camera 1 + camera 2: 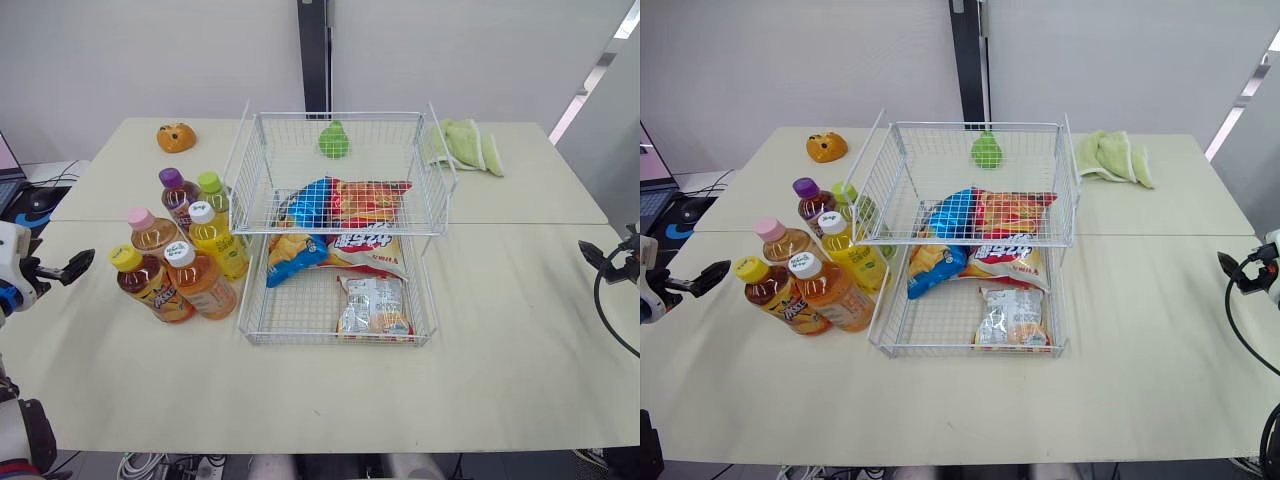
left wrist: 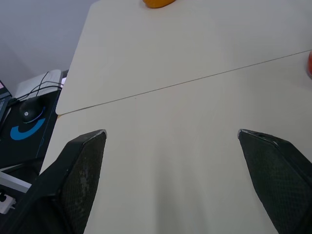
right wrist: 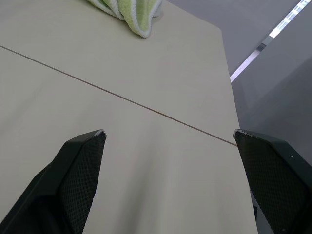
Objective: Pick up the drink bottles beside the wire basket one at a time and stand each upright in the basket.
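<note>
Head view: two-tier wire basket point(image 1: 340, 113) at mid-table. Upper tier holds no snack bags, lower tier three. Six bottles point(image 1: 205, 285) upright, clustered just beside basket's left side, none inside.

Left wrist: left gripper point(image 2: 170, 134) spread wide, empty, over bare table point(image 2: 195, 73) near edge.

Right wrist: right gripper point(image 3: 168, 132) spread wide, empty; green cloth point(image 3: 131, 12) ahead.

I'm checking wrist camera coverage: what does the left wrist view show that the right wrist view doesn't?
Left wrist view: an orange rounded toy, a black computer mouse and cables off the table's side. Right wrist view: a green-and-white folded cloth. Both: the cream tabletop with its seam, and that arm's own black jaws, open.
</note>
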